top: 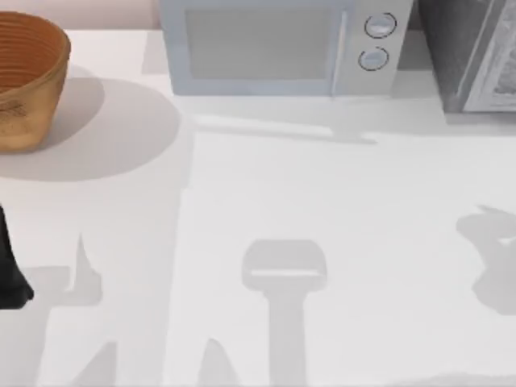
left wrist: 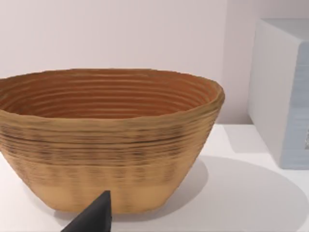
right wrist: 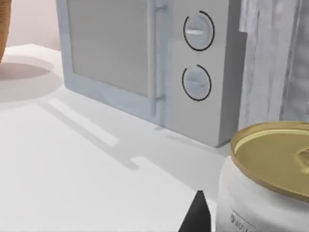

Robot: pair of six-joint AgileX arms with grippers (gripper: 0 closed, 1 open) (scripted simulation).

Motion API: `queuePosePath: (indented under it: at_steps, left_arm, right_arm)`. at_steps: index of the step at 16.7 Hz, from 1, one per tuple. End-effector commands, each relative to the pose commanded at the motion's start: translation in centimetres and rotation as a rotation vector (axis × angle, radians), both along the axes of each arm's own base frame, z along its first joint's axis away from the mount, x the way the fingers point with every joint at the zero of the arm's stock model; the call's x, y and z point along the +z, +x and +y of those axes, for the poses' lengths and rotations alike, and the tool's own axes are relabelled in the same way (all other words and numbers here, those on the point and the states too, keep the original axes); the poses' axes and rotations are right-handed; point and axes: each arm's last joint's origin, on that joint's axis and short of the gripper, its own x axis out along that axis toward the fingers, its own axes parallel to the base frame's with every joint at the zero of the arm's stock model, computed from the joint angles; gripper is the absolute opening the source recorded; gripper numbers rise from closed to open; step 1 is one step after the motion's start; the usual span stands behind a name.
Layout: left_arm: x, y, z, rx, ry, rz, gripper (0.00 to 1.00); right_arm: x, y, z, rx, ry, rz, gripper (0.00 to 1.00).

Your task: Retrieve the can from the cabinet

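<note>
**Can seen close to the right wrist, beside the microwave**

A white can (right wrist: 260, 193) with a flat, gold-coloured metal lid and a raised rim is seen close up in the right wrist view. Small dark print is visible low on its smooth cylindrical wall. A dark, pointed fingertip (right wrist: 197, 215) of the right gripper is seen just beside the can; whether the can is gripped cannot be told, and the opening of the fingers cannot be judged.

Behind the can, a boxy pale grey microwave (top: 278, 44) is placed at the back of the white table (top: 322, 201). Its door is a flat, matt panel with a slim vertical handle, and two round dials are stacked one above the other on the control strip. To the microwave's right, a grey cabinet (top: 472, 52) with a streaked, wood-like grain is seen at the table's back right corner.

At the back left corner a woven basket (top: 24, 76) is set, oval and deep, tan outside and reddish-brown inside, its wall ribbed with horizontal coils.

The left arm is parked at the table's left edge. A dark, wedge-shaped fingertip (left wrist: 94, 217) of the left gripper is seen in front of the basket; the state of its fingers cannot be told.
</note>
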Motion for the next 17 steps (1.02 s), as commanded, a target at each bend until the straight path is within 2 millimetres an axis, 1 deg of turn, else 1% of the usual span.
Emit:
queuePosePath:
  at_steps: [3,6,12,17]
  left_arm:
    - [0.0,0.0,0.0,0.0,0.0,0.0,1.0]
    - [0.0,0.0,0.0,0.0,0.0,0.0,1.0]
    - [0.0,0.0,0.0,0.0,0.0,0.0,1.0]
    - [0.0,0.0,0.0,0.0,0.0,0.0,1.0]
  right_arm:
    - [-1.8,-0.9,-1.4,-0.008,-0.01,0.004,0.0]
    - [-2.5,-1.4,-1.9,-0.014,-0.005,0.016,0.0]
    - [-2.5,-1.3,-1.7,-0.01,-0.004,0.018,0.0]
    - [-3.2,0.3,-0.2,-0.014,-0.005,0.017,0.0]
